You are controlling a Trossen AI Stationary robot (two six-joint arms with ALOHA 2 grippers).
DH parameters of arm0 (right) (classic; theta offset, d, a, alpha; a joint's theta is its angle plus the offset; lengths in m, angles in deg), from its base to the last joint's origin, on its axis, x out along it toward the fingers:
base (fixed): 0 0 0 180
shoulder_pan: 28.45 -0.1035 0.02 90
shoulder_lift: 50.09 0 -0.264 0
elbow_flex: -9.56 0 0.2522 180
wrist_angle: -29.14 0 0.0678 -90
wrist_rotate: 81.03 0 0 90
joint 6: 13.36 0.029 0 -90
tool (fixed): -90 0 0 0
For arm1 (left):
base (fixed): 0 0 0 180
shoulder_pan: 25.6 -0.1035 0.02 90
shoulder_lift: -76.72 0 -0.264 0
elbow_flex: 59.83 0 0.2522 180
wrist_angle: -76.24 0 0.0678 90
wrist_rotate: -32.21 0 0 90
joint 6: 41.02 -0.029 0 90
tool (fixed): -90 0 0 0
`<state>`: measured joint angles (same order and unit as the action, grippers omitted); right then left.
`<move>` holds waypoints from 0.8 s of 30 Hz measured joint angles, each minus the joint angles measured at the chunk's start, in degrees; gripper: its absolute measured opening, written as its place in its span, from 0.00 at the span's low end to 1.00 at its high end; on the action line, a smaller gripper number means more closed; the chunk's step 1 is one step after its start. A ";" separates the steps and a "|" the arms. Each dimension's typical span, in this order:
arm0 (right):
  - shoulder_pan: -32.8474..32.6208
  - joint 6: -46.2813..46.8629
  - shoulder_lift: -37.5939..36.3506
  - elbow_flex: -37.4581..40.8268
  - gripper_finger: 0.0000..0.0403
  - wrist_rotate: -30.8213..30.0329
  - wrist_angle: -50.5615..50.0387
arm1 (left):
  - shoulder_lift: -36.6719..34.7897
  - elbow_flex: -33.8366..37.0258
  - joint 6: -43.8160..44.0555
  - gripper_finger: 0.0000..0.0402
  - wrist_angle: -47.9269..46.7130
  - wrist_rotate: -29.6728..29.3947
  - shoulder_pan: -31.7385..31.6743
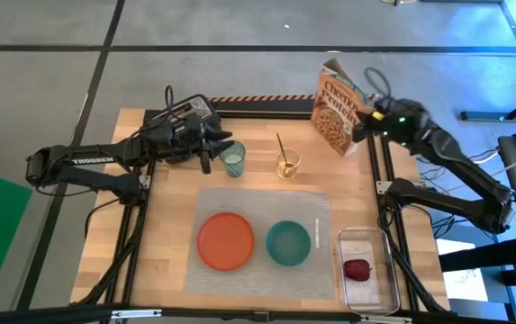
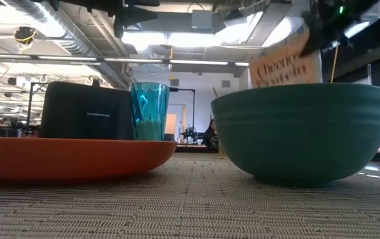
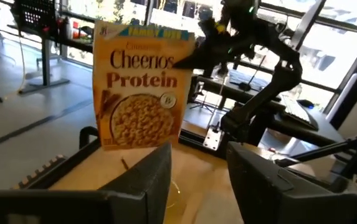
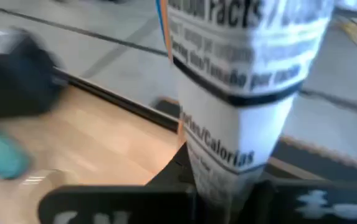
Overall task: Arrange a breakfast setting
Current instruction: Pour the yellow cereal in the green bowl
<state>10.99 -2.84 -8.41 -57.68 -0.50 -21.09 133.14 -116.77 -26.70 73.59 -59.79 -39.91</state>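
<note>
High view: grey rectangular woven placemat [image 1: 262, 236] centred on near half of light wooden table [image 1: 158, 234], bare wood strips open on both sides and behind mat. On mat, round orange plate [image 1: 225, 240] left, smaller teal bowl [image 1: 288, 243] right beside it, apart by a narrow gap; both look empty. Clear rectangular plastic tub [image 1: 366, 270] just off mat's right edge at table's near right corner, w/ small red fruit [image 1: 357, 269] inside. Behind mat: green-tinted faceted glass [image 1: 232, 160] and small clear cup [image 1: 286, 166] w/ gold spoon [image 1: 281, 149] standing tilted in it, near each other. Black toaster [image 1: 185, 117] at far left, mostly under left arm. Left arm reaches in from left edge, elbow low, left gripper [image 1: 211, 149] high above table, fingers [image 3: 138, 186] spread apart w/ nothing between. Right arm comes from right side, folded back toward far edge; right gripper [image 1: 366, 124] clamped on narrow side of yellow-orange Cheerios Protein cereal box [image 1: 339, 106], box tilted at far right of table, whether lifted or resting on wood unclear.
</note>
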 joint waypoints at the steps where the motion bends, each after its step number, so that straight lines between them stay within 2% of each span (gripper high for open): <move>1: -0.02 -1.78 -0.09 -2.32 0.02 2.36 -0.02 | 0.00 0.00 -0.30 0.41 0.00 -0.01 -0.30; 6: -0.07 -5.98 1.08 -13.76 0.01 14.21 0.64 | 0.05 -0.51 -1.32 0.57 0.16 0.48 -2.00; 9: -0.09 -6.53 2.56 -19.03 0.00 20.11 0.43 | 1.19 -4.11 -3.96 0.65 0.39 2.74 -3.15; 13: -0.09 -6.55 5.17 -23.52 0.00 29.04 1.12 | 5.29 -12.20 -8.71 0.72 -1.15 4.66 -4.29; 17: -0.24 -5.07 7.63 -24.63 0.00 38.01 6.60 | 11.62 -22.50 -13.21 0.76 -10.26 7.65 -4.87; 20: -2.92 -4.66 9.18 -24.63 0.00 39.07 9.94 | 15.55 -28.74 -15.18 0.78 -15.32 7.71 -4.70; 24: -8.45 -6.43 11.31 -24.63 0.00 38.45 13.37 | 19.03 -34.79 -15.35 0.81 -16.52 7.74 -4.69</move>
<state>2.55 -9.27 2.90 -82.31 37.95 -7.72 152.17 -151.56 -42.05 57.07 -52.05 -44.60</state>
